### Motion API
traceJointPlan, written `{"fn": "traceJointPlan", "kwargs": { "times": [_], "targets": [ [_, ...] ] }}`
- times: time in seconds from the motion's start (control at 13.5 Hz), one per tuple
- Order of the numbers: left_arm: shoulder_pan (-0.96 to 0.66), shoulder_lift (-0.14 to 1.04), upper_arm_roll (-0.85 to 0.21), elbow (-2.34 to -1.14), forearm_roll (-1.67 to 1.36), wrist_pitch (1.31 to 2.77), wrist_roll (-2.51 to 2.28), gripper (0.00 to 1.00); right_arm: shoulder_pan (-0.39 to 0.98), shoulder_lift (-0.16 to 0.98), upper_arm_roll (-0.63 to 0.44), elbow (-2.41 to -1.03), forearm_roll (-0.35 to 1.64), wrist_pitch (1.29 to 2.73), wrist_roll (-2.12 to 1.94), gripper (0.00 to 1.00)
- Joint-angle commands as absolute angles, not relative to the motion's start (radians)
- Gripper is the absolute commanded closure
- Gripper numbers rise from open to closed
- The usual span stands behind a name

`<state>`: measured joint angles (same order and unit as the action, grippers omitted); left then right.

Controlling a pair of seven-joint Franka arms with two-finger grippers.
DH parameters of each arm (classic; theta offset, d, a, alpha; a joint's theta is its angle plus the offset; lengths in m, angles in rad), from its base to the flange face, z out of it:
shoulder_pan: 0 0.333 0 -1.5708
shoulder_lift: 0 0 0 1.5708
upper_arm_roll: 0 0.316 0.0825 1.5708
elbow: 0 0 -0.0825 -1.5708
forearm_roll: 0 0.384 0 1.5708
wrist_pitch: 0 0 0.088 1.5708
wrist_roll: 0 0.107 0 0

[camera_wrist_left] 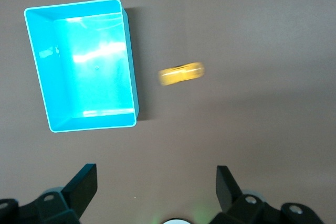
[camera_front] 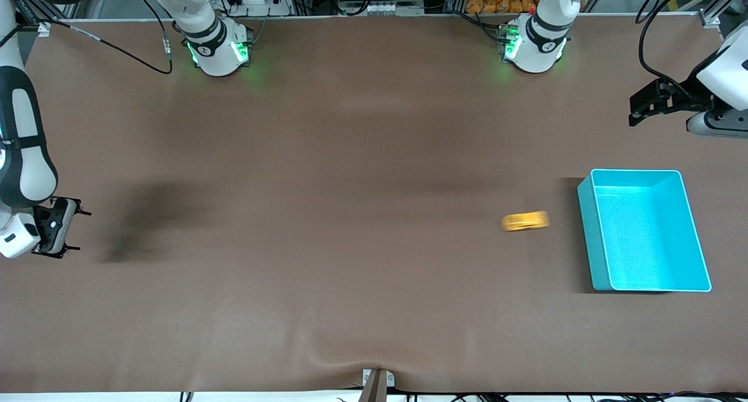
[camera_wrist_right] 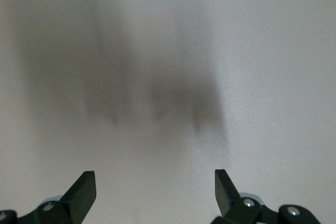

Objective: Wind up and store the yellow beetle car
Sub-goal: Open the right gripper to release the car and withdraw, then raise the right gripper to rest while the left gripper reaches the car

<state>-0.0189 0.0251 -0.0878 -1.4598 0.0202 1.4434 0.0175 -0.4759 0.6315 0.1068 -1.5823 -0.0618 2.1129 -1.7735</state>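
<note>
Yellow beetle car [camera_front: 525, 221], blurred, lies loose on the bench [camera_front: 327, 215] at nine o'clock of the turquoise bin [camera_front: 646, 232]. Left pincer [camera_wrist_left: 156, 182] and right pincer [camera_wrist_right: 155, 184] both hang wide open, empty, well apart from it. Judged step: approaching; next calls for grasping the car.

Bare brown table [camera_front: 327, 174] surrounds the yellow beetle car [camera_front: 525, 221] on every side but one. There the turquoise bin [camera_front: 590, 227] stands just beside it, a narrow strip apart, toward the left arm's end, its walls blocking a low approach.
</note>
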Motion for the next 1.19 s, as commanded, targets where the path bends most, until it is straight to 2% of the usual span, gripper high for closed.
{"fn": "traceJointPlan", "kwargs": {
  "times": [0.0,0.15,0.37,0.74,1.11],
  "targets": [
    [-0.017,0.031,-0.091,-1.443,0.044,1.443,0.034,0.00,-0.486,0.634,0.124,-1.557,-0.022,2.088,-1.775,0.00],
    [-0.017,0.031,-0.091,-1.445,0.044,1.443,0.034,0.00,-0.473,0.585,0.121,-1.534,0.061,1.987,-1.693,0.00],
    [-0.017,0.031,-0.091,-1.445,0.044,1.443,0.034,0.00,-0.440,0.505,0.124,-1.479,0.064,1.798,-1.452,0.00],
    [0.011,0.047,-0.087,-1.453,0.048,1.442,0.024,0.00,-0.362,0.352,0.126,-1.399,0.064,1.603,-1.061,0.00],
    [0.093,0.097,-0.087,-1.466,0.051,1.425,0.029,0.00,-0.276,0.312,0.123,-1.234,0.060,1.330,-0.603,0.00]
  ]
}}
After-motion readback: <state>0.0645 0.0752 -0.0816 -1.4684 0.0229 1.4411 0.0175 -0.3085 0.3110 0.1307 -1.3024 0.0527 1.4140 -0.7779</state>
